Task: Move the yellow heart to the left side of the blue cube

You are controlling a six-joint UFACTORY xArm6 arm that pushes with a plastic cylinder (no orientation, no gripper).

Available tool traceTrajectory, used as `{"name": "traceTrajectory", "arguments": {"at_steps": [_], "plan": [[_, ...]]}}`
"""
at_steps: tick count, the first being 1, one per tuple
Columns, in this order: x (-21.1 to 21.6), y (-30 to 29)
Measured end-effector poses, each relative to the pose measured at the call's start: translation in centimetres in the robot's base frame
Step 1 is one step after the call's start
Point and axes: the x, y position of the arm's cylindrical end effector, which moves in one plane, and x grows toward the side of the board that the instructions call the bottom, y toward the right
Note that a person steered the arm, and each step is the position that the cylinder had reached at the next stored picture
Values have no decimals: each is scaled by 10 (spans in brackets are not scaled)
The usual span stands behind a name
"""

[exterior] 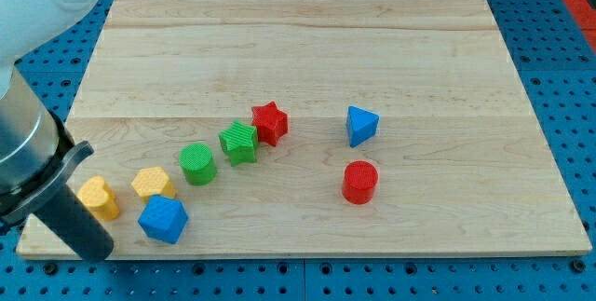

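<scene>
On the blocks, no writing.

Layout: eight blocks on the wooden board, six of them in a rising diagonal at lower left, two apart at centre right.

My tip sits at the board's lower left corner, just below the yellow heart block. The yellow hexagonal block lies just right of the heart, with the blue cube directly below it, nearly touching. Up and right follow the green cylinder, the green star-shaped block and, touching it, the red star block. Well to the right lies the blue triangular block; the red cylinder lies below it.
</scene>
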Motion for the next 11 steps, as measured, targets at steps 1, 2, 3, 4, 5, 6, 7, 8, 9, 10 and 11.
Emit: {"name": "traceTrajectory", "arguments": {"at_steps": [1, 2, 3, 4, 5, 6, 7, 8, 9, 10, 11], "plan": [[-1, 38], [-2, 70], [-3, 94], [1, 61], [-18, -38], [-47, -101], [-61, -69], [-45, -41], [-32, -13], [-19, 18], [-9, 53]]}}
